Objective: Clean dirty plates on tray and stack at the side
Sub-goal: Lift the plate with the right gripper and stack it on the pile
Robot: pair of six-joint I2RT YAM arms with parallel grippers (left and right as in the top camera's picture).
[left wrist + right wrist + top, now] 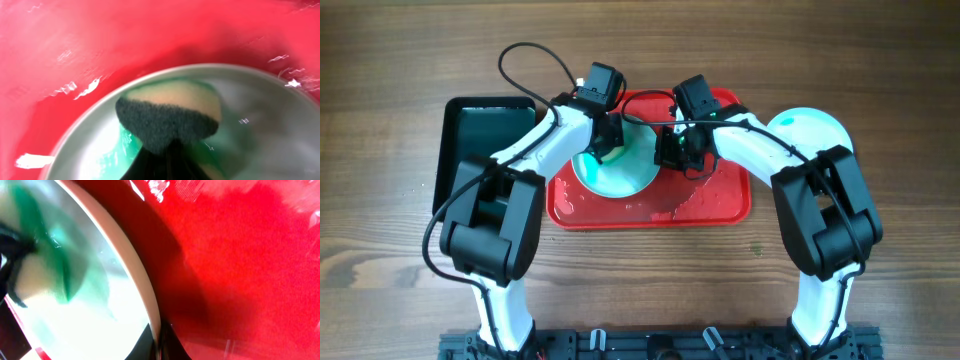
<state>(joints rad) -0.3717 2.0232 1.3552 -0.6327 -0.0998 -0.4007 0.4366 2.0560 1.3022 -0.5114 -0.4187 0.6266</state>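
Scrubbing is the step in hand: the left end effector [603, 148] is pressed together on a sponge [165, 120] and holds it down on the plate [620, 178], which sits in the left half of the tray [720, 200]. The right end effector [160, 342] pinches the plate's right rim, one finger on each side, apparently to steady it. Whether the plate lies flat or is tipped up slightly cannot be told.

A green smear [75, 265] shows across the plate's inner face, so the cleaning looks unfinished. A second plate [810, 128] lies on the bench [380, 200] just right of the tray, partly under the right arm, which suggests one is already set aside.

The next move probably calls for wiping the sponge across the smear while the right grip stays firm. Once the face is clear, the plate has to be lifted over the tray's raised rim and set on the one at the side.

The sponge has a coarse dark scouring face over soft yellow foam, rounded at the ends. The plate is round, shallow and glossy, pale cyan with a lighter rim, and looks wet and slippery. The tray is smooth red plastic with rounded corners, beaded with water. A dark tray [480, 135] lies to the left.
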